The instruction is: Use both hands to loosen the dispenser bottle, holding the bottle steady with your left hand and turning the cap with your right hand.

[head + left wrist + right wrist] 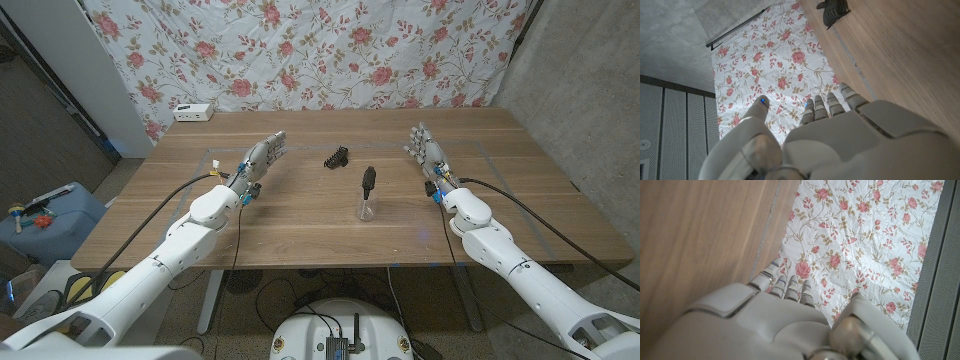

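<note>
A small clear dispenser bottle (367, 207) with a black pump cap (368, 179) stands upright near the middle of the wooden table (300, 230). My left hand (261, 157) is well to the bottle's left, fingers straight and apart, holding nothing. My right hand (426, 146) is to the bottle's right and a little farther back, also with fingers extended and nothing in it. In the left wrist view my left hand (840, 135) points toward the floral cloth. In the right wrist view my right hand (775, 315) does the same.
A small black ridged object (338, 156) lies behind the bottle, also visible as the black object (834, 11) in the left wrist view. A white box (193, 112) sits at the table's far left corner. Floral cloth (300, 50) hangs behind the table.
</note>
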`<action>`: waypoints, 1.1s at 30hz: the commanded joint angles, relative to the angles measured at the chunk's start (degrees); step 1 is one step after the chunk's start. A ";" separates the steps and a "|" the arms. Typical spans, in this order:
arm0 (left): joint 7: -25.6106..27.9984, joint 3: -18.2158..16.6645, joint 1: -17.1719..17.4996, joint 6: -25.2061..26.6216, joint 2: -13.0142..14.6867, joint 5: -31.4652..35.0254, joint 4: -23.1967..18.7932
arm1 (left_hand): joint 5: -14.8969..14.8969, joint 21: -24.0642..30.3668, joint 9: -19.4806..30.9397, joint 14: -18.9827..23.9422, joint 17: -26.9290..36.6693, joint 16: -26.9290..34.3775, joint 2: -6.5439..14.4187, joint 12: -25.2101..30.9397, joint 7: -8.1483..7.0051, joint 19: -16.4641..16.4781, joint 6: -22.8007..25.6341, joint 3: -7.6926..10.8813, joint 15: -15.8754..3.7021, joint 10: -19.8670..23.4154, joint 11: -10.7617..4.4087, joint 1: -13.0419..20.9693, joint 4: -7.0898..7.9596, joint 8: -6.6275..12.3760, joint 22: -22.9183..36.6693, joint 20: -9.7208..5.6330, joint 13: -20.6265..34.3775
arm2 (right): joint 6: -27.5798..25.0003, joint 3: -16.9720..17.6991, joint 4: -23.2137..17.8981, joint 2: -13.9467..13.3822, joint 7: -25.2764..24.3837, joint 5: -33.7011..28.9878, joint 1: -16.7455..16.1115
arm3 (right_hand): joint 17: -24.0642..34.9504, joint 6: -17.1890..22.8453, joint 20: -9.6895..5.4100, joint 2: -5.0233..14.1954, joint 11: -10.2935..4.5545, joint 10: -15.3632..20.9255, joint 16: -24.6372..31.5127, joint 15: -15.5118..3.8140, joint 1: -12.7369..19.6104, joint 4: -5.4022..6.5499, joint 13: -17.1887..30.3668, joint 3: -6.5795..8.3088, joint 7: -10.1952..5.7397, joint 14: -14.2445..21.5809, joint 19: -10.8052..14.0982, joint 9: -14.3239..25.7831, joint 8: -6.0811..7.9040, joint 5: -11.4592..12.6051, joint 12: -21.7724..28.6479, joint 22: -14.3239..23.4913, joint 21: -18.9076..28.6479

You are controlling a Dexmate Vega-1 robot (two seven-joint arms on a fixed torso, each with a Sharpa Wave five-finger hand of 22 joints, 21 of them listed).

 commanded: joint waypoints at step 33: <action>-15.52 5.42 -5.14 1.19 3.89 1.69 -0.46 | 4.66 -0.39 0.27 4.42 0.22 0.55 -9.11 0.69 -2.84 -2.36 1.37 -2.38 -3.40 3.67 -2.59 15.99 -7.54 1.15 0.08 2.23 0.14 | -0.45 -0.17 0.14 0.54 -3.55 -2.10 0.19 | 0.01 -0.19 -2.29 0.28 -0.24 0.21 0.28 -1.18 0.73 -0.37 0.12 0.17 -0.12 0.31 0.44 0.06 0.26 0.44 -0.10 0.26 0.28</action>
